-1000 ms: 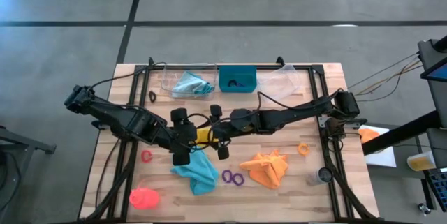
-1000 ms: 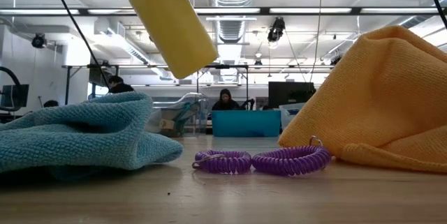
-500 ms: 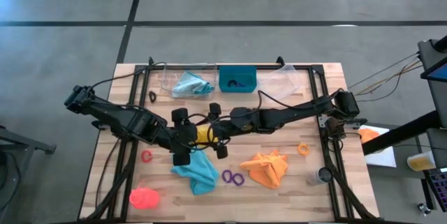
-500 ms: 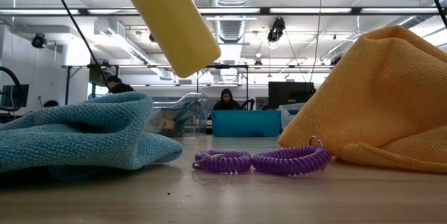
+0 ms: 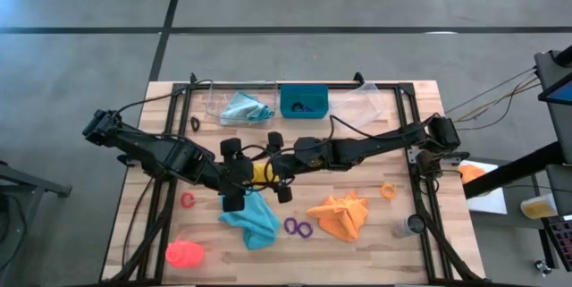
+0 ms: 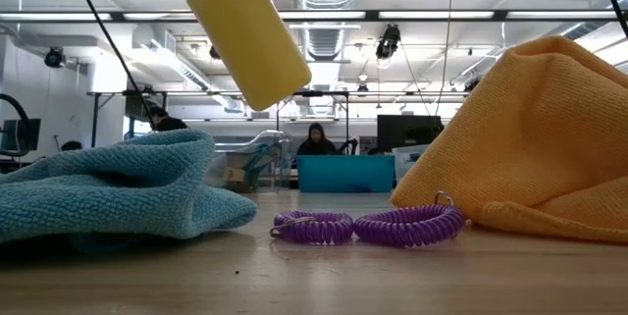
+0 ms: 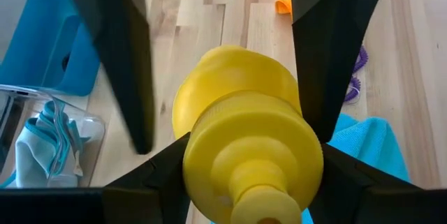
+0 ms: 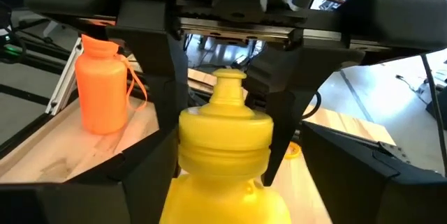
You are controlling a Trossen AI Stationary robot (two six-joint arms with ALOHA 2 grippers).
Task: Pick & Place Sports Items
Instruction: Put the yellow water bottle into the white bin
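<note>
Yellow bottle (image 5: 259, 173) at tabletop (image 5: 393, 242) centre, aloft, barely shifted since a second ago; left pincer (image 5: 239, 175) clamps its 9 o'clock end; right pincer (image 5: 280, 170) straddles the 3 o'clock end, grip unclear; handover seemingly pending.

Wooden table (image 5: 170, 224): teal cloth (image 5: 255, 219), orange cloth (image 5: 341, 216), purple rings (image 5: 298, 227).
</note>
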